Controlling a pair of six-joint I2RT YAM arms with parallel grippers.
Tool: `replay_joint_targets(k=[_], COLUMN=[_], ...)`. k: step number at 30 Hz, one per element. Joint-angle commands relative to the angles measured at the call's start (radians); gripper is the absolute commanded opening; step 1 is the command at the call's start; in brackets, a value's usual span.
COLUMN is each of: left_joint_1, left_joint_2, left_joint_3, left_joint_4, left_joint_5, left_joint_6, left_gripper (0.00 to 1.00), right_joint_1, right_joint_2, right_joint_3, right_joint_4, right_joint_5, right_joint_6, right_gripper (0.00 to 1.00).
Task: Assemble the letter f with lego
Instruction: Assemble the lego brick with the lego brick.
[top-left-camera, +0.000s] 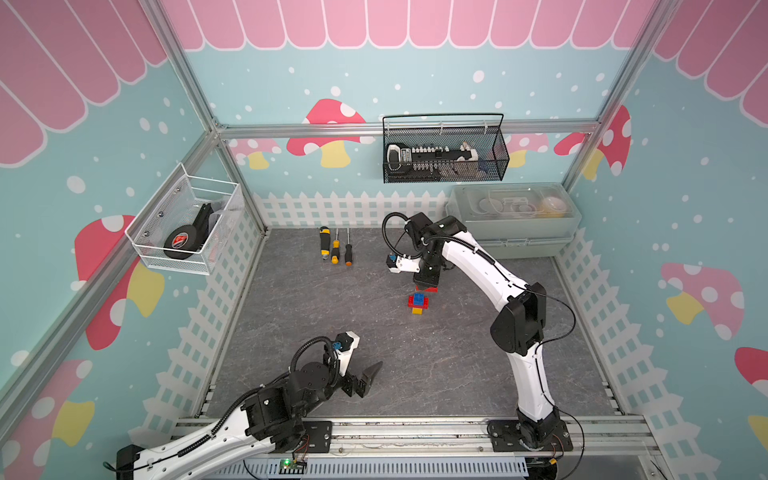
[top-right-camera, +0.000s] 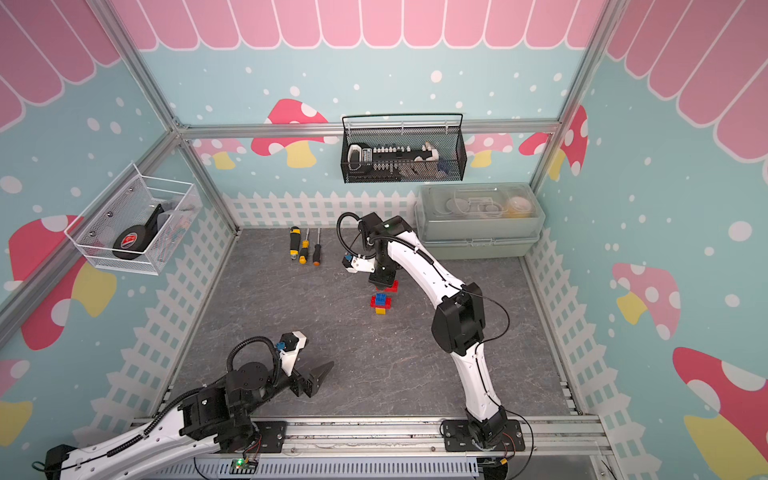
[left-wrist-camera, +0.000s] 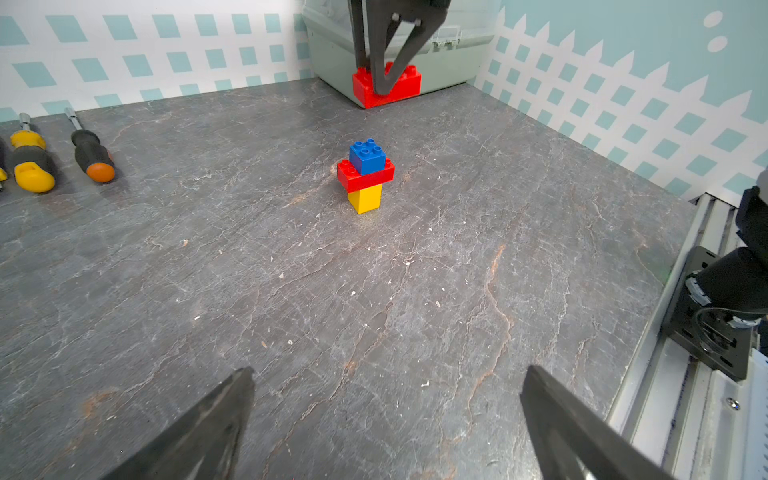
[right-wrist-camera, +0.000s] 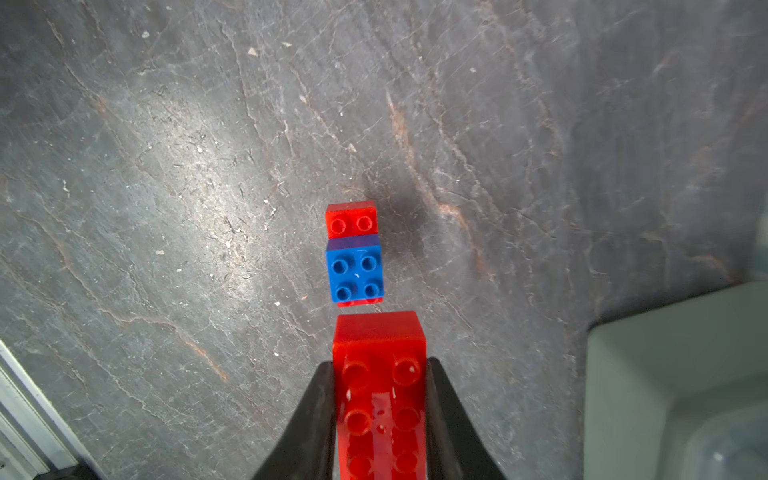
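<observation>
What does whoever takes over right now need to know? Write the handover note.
Right gripper: shut on the spare red brick, which looks lifted off the table, just beyond the stack.
Left gripper: open, empty, near the robot-side edge.
Done: yellow brick stands on the table, lower red brick on it, blue brick on top.
Left: press the spare red brick onto the blue brick's studs to finish the f.
</observation>
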Motion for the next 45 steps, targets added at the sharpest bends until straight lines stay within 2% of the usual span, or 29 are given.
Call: replay_joint_targets(k=[1,13,45], left_joint_1=[-0.007,-0.008,-0.008], left_joint_2=[-0.006,0.006,0.011], left_joint_3=[-0.007,-0.005,-0.005], left_joint_4=[0.004,0.007,0.010], left_joint_5=[0.003,0.003,0.004], left_joint_6=[0.014,0.013,0.014], left_gripper=[0.99,0.99,0.99], right_joint_1=[-0.001,-0.001,0.000], right_joint_2=[-0.041,-0.059,-0.100], right_joint_3=[-0.063,-0.189,-0.156], right_joint_4=[0.028,0.146,0.156], right_joint_5=[-0.053,-0.076,-0.042], right_joint_6=[0.025,0.033,0.089], right_gripper=[0.22,0.22,0.22])
